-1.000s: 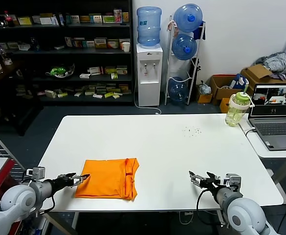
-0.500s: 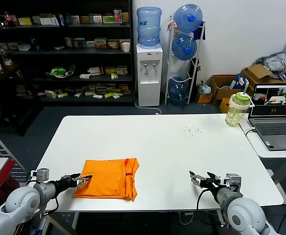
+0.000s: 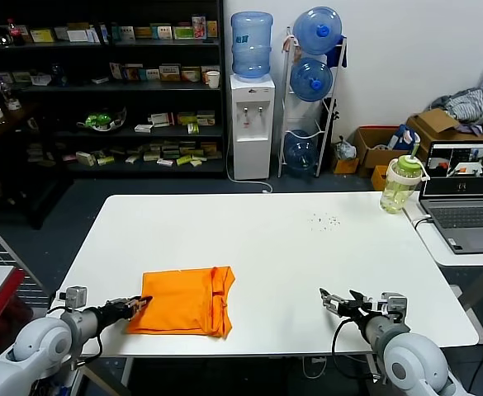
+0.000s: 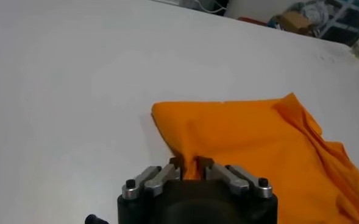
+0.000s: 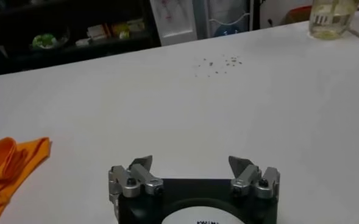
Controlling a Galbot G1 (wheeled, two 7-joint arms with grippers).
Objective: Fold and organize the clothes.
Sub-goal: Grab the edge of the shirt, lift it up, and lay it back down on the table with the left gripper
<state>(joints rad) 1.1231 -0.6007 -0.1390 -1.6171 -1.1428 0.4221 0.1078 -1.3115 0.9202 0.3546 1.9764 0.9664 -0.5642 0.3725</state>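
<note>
The orange T-shirt [image 3: 187, 299] lies folded into a rough rectangle near the front left of the white table [image 3: 274, 239]. No lettering or label shows. My left gripper [image 3: 139, 304] is at the shirt's near left edge, closing on a pinch of the orange cloth [image 4: 190, 164]. The shirt also fills the lower right part of the left wrist view [image 4: 258, 152]. My right gripper [image 3: 333, 302] rests open and empty near the table's front edge, well to the right of the shirt; its fingers [image 5: 141, 164] stand wide apart. The shirt's edge shows far off in the right wrist view [image 5: 11, 161].
A green drink bottle [image 3: 400, 183] stands at the table's far right corner beside a laptop [image 3: 464, 191] on a side table. Small crumbs [image 3: 325, 220] lie on the table's far right part. Shelves and a water dispenser [image 3: 250, 124] stand behind.
My left arm has moved slightly down toward the table top, its gripper staying at the shirt's left edge. The right arm has not moved.
</note>
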